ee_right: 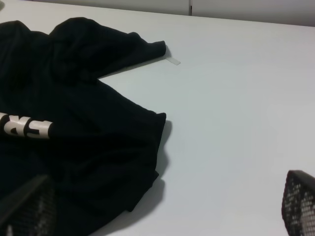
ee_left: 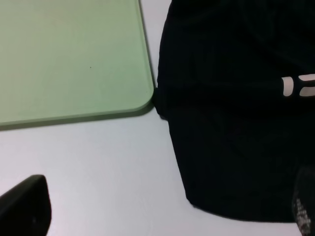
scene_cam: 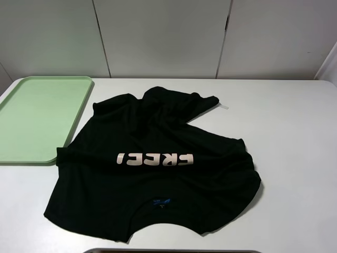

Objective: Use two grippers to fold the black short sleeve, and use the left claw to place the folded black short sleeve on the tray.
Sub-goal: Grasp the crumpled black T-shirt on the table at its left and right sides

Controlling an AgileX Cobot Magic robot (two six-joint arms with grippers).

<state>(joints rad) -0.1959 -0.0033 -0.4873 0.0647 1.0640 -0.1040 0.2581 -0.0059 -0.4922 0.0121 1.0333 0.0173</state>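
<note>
The black short sleeve (scene_cam: 158, 174) lies spread and rumpled on the white table, with its white letters (scene_cam: 155, 158) across the middle and its blue neck label (scene_cam: 160, 203) toward the front edge. Its left edge touches the near corner of the pale green tray (scene_cam: 37, 116), which holds nothing. Neither arm shows in the high view. In the left wrist view, my left gripper (ee_left: 165, 211) stands open above the table beside the shirt's edge (ee_left: 231, 123) and the tray (ee_left: 74, 54). My right gripper (ee_right: 162, 206) is open over the shirt's right side (ee_right: 88, 123).
A small clear tab (scene_cam: 224, 107) lies on the table by the shirt's far sleeve, also seen as a tab (ee_right: 173, 60) in the right wrist view. White wall panels stand behind the table. Bare white table (scene_cam: 295, 137) stretches to the right.
</note>
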